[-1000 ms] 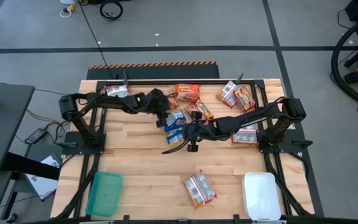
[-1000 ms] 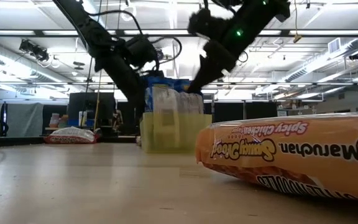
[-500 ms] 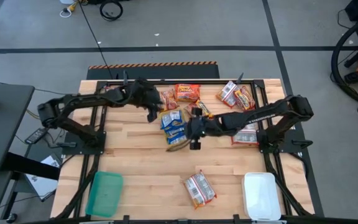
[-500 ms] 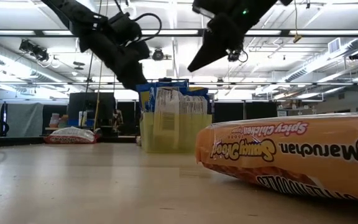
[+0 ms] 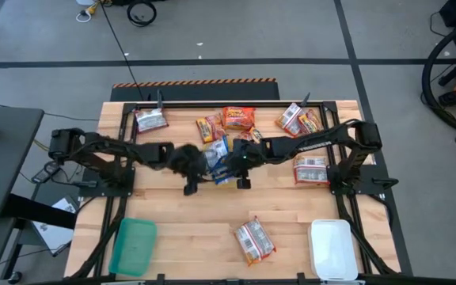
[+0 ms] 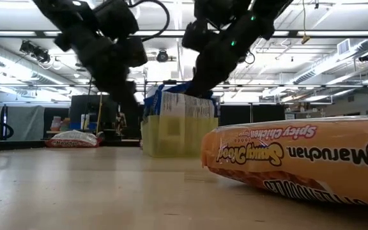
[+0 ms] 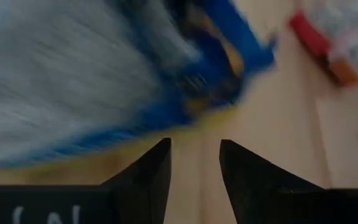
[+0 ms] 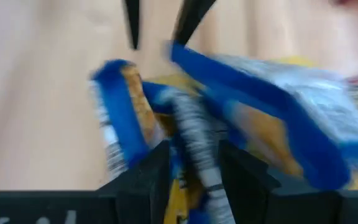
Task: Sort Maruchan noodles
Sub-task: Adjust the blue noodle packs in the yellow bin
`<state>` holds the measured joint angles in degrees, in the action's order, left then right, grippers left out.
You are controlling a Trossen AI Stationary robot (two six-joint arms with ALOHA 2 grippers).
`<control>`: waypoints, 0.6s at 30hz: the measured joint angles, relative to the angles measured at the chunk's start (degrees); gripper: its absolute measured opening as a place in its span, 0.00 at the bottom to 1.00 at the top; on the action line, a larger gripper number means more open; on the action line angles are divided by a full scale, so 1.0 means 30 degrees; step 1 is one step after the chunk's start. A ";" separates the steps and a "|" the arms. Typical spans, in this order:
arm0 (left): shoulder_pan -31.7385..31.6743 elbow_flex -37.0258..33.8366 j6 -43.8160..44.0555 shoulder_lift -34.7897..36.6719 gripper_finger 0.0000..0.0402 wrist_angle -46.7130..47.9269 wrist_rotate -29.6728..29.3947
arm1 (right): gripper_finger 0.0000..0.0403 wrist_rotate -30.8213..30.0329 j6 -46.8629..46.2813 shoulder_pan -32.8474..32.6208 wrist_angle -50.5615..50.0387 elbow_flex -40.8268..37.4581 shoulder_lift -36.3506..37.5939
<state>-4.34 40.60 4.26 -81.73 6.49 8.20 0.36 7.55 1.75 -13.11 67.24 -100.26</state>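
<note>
None of the noodle packets lay in the green tray or white tray — our left gripper stood part-open and empty beside the blue packets, our right gripper astride one — sorting barely begun, we judged.

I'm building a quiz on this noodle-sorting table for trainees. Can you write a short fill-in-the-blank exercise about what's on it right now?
1. The blue-and-yellow noodle packets lie between the left tool and the ____ tool.
2. The tray at the table's near left corner is ____.
3. The tray at the near right corner is ____.
4. The big packet in the low view reads "Spicy ____".

Missing words: right; green; white; Chicken
</note>
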 joint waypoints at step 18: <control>0.1261 -0.2356 0.2153 0.0612 0.35 -0.2495 -0.8196 | 0.35 -0.2031 0.4398 0.0682 -0.0529 0.0030 0.0318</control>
<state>-0.55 33.53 10.72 -79.90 -0.99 -16.39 -5.73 20.75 3.80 -14.70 67.33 -99.30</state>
